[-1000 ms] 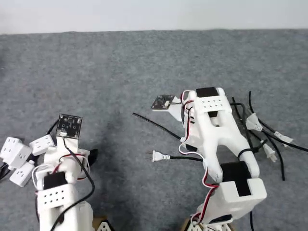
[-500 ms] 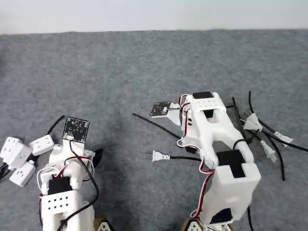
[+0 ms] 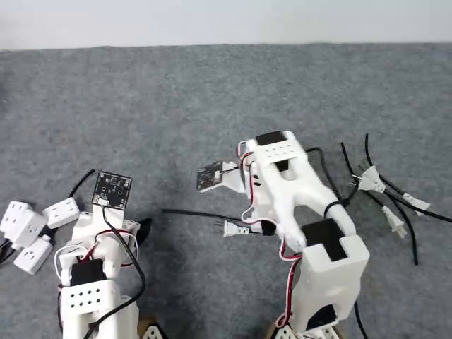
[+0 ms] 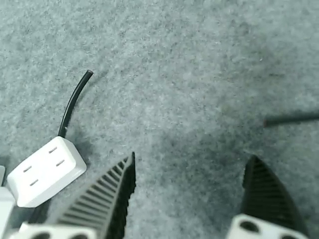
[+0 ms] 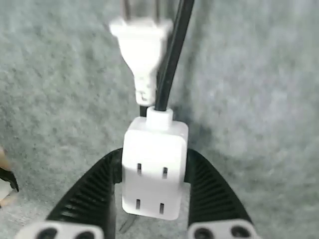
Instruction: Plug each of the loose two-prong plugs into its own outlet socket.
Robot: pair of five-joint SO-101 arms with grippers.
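My right gripper is shut on a white outlet socket block that has a black cable running out of its far end. A white two-prong plug lies on the carpet just beyond it, prongs pointing away. From above, this plug lies beside the right arm, and the cable stretches left. My left gripper hangs open over bare carpet, with a white socket block beside one finger. Three white socket blocks are clustered at the left edge.
Three more loose plugs with tangled black cables lie at the right of the table. A black cable end points away from the socket near the left gripper. Grey carpet stretches open toward the far wall.
The right arm swung left with the socket block, dragging its black cable leftward alongside the plug. The left arm shifted only slightly earlier, then held still.
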